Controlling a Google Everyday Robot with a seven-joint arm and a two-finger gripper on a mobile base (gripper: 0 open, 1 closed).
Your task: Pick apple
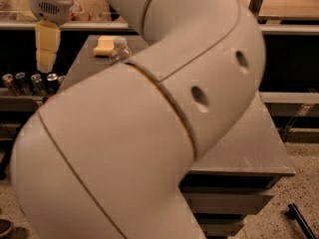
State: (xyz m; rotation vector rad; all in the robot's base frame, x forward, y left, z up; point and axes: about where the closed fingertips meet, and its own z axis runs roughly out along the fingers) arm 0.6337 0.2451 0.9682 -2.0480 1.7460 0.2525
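My tool hangs at a slant beside the table's left edge. My bent arm fills the view. The tool is holding nothing; whether it is open, I cannot tell.

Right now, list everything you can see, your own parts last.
Table: one, grey, centre, mostly behind the arm.
Sponge: one, pale yellow, far end of the table.
Bottle: one, clear, next to the sponge.
Cans: several, dark with metallic tops, low shelf left of the table.
Apple: one, red, barely showing behind the arm.
Arm: one, white, fills the foreground.
Gripper: one, yellowish, upper left, above the cans.
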